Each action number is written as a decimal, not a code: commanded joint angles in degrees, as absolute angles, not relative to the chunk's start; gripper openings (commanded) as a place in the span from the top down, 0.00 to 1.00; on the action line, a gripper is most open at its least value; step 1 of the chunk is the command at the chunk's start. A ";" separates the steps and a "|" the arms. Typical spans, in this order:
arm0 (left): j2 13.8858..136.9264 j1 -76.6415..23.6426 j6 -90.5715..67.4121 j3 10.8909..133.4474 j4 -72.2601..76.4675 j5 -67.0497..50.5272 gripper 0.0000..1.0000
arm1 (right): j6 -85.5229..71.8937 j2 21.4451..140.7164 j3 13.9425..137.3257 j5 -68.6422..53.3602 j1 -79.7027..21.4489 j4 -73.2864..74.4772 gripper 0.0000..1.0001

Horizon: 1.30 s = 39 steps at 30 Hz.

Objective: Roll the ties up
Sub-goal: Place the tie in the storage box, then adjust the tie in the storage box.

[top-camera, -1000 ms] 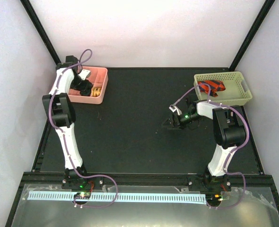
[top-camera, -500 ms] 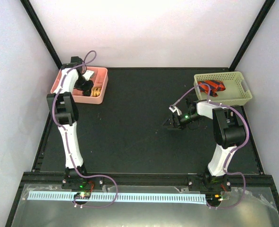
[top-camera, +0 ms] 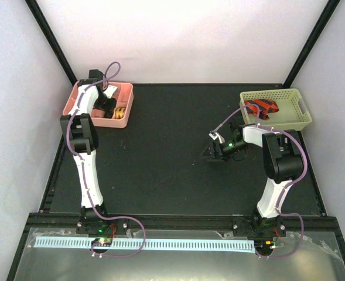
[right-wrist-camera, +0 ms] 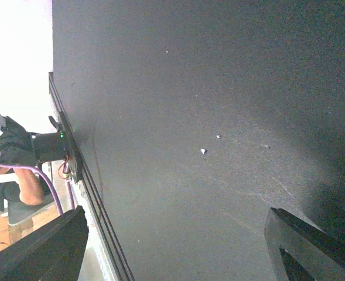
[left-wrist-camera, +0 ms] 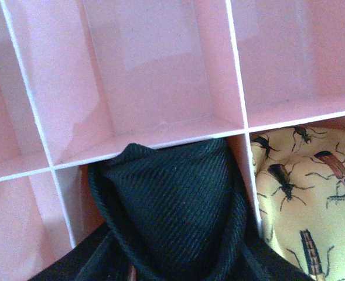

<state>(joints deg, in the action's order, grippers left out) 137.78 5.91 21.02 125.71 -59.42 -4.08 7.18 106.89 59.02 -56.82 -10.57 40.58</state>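
Ties are spread over two containers on a dark tabletop (top-camera: 160, 175). Seen from the left wrist, a black tie (left-wrist-camera: 172, 205), coiled, sits in one compartment of a pink divided tray (left-wrist-camera: 160, 70) at the far left of the tabletop. A thin divider separates it from a yellow tie (left-wrist-camera: 313, 193) printed with insects in the next compartment to the right. The other compartments in view are bare.

The left end effector (top-camera: 106, 105) hangs low over the tray, directly above the black coil. Its fingers show on either side of it, but I cannot tell whether they have hold of the cloth.

A red-and-black striped tie (top-camera: 261, 108) lies unrolled in a pale green basket (top-camera: 295, 120) at the far right. The right end effector (right-wrist-camera: 177, 234) hovers over bare tabletop in front of the basket, with its fingers spread wide and nothing between them.

The step in hand looks like setting the black coil down. To do it well, the fingers should part fully, then rise straight up, so no cloth snags and the roll stays wound. They should keep clear of the divider and the yellow tie.
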 commanded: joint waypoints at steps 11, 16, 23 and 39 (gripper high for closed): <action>135.70 5.55 22.57 128.98 -59.12 -2.89 0.33 | 7.93 107.75 59.80 -58.57 -10.47 41.13 0.14; 133.93 5.57 22.70 128.83 -60.68 -3.27 0.33 | 7.82 107.72 59.79 -58.97 -10.46 41.13 0.14; 131.93 5.80 23.05 128.42 -59.69 -3.07 0.37 | 7.94 107.58 59.75 -59.11 -10.46 41.31 0.14; 133.66 5.81 22.63 126.77 -56.42 -4.23 0.70 | 8.22 108.36 60.30 -58.87 -10.48 41.66 0.15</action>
